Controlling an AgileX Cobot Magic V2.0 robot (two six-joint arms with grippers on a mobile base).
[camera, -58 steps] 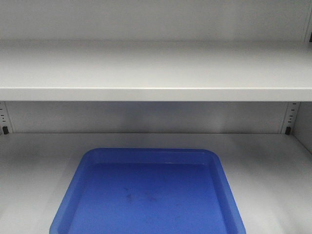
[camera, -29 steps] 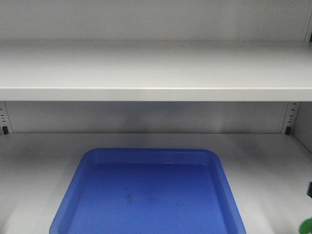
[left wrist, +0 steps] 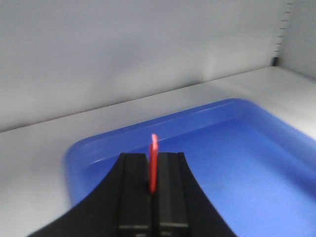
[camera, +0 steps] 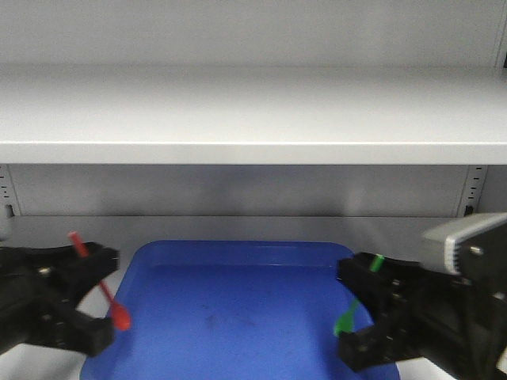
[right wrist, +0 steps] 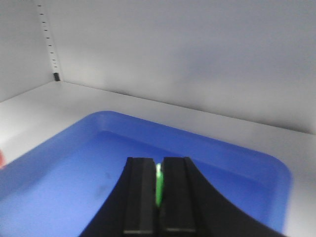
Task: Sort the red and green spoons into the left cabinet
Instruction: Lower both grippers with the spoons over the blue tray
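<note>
Right now red spoon (camera: 104, 291) sits pinched in left gripper (left wrist: 153, 157), jaws nearly shut on mid-handle. Bowl hangs below the jaws, handle end sticks up above. Green spoon (camera: 345, 320) is clamped the same way in right gripper (right wrist: 158, 168), jaws nearly closed, ends showing above and below. Both are likely light, stiff, slick plastic. The thin handles could pivot in the jaws, so a mid-handle hold looks sensible. Blue tray (camera: 238, 248) lies under and ahead of both jaws, on the cabinet (camera: 253, 119) lower surface.
</note>
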